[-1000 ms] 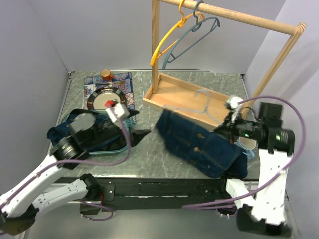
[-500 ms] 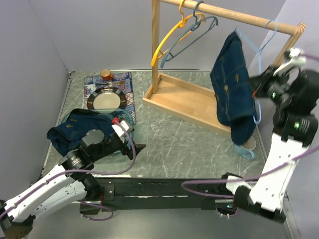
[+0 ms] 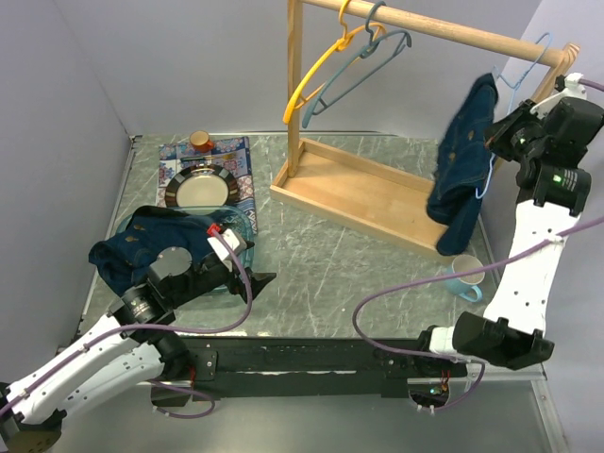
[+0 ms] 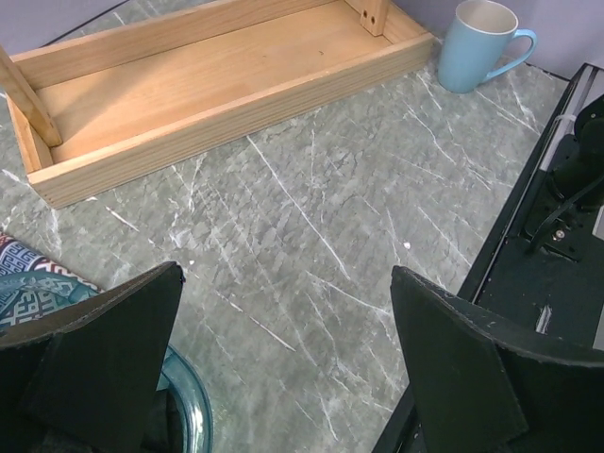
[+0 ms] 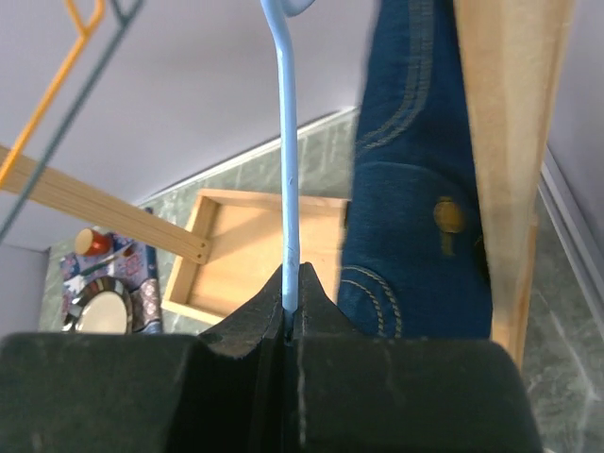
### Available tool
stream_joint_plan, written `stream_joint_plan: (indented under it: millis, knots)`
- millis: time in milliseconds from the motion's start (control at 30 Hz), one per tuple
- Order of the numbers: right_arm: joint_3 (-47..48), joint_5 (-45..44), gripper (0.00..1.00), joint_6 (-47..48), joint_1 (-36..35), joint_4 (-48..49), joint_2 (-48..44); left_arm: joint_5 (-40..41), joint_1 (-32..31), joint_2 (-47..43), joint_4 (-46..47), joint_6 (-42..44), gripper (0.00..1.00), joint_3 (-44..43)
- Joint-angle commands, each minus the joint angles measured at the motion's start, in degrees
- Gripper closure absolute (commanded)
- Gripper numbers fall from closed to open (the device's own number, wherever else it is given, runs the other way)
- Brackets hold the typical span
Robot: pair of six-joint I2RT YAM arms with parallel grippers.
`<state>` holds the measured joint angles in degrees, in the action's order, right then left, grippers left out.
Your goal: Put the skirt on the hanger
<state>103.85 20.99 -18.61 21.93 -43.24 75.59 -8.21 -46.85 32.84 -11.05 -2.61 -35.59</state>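
The dark denim skirt (image 3: 462, 165) hangs from a light blue hanger (image 3: 531, 58), high up by the right end of the wooden rail (image 3: 453, 33). My right gripper (image 3: 494, 142) is shut on the hanger's thin stem. In the right wrist view the stem (image 5: 286, 142) rises out of the shut gripper (image 5: 291, 283), with the skirt (image 5: 415, 217) just to its right against the rack's post (image 5: 510, 142). The hook's top is cut off there, so I cannot tell whether it rests on the rail. My left gripper (image 3: 255, 281) (image 4: 285, 274) hovers open over the table, holding nothing.
The rack's wooden base tray (image 3: 359, 189) lies mid-table. An orange hanger (image 3: 316, 75) and a grey-blue hanger (image 3: 363, 71) hang at the rail's left end. A blue mug (image 3: 464, 276) (image 4: 477, 42) stands below the skirt. A plate (image 3: 200, 189) and a teal bowl with denim cloth (image 3: 142, 245) sit left.
My right arm has lifted the skirt on its hanger off the table and carried it up to the rail's right end. The left arm has moved down.
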Motion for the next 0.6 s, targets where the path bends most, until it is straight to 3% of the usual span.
stream_joint_plan:
  millis: [0, 33, 133, 167, 267, 367, 500, 533, 567]
  knots:
    - [0.04, 1.14, 1.00, 3.21, 0.30, 7.91, -1.93, 0.12, 0.09, -0.58, 1.29, -0.64, 0.03, -1.14]
    - [-0.92, 1.33, 0.96, 3.58, 0.30, 8.26, -3.25, 0.64, 0.09, -0.58, 1.38, -0.99, 0.03, -1.14]
    - [-2.95, 1.07, 0.55, 6.83, 0.39, 7.21, -5.62, 0.82, 0.62, -0.41, 1.47, -2.39, 0.03, -1.23]
    - [-2.26, 1.15, 0.30, 9.44, 0.30, 6.69, -6.33, 1.26, 0.97, -0.32, 1.64, -2.92, 0.03, -1.32]
    - [0.20, 0.37, 0.00, 14.98, 0.39, 4.40, -11.06, 3.62, 2.11, 0.64, 1.64, -5.47, 0.03, -1.67]
    - [-1.36, 3.78, 0.00, 22.96, 0.30, 4.92, -18.27, 7.22, 2.82, 1.96, 1.64, -8.54, 0.03, -2.46]
    - [-6.37, 21.94, 0.00, 34.24, 0.30, -0.07, -25.22, 16.45, 2.91, 3.37, -1.76, -17.23, 0.03, -4.65]
    - [-10.65, 32.86, 0.00, 36.00, 0.30, -0.87, -27.93, 18.21, 2.91, 3.54, -3.18, -21.60, 0.03, -6.23]
    - [-13.04, 37.23, 0.00, 38.36, 0.13, -1.57, -29.00, 19.62, 2.91, 3.81, -4.93, -23.47, 0.03, -7.11]
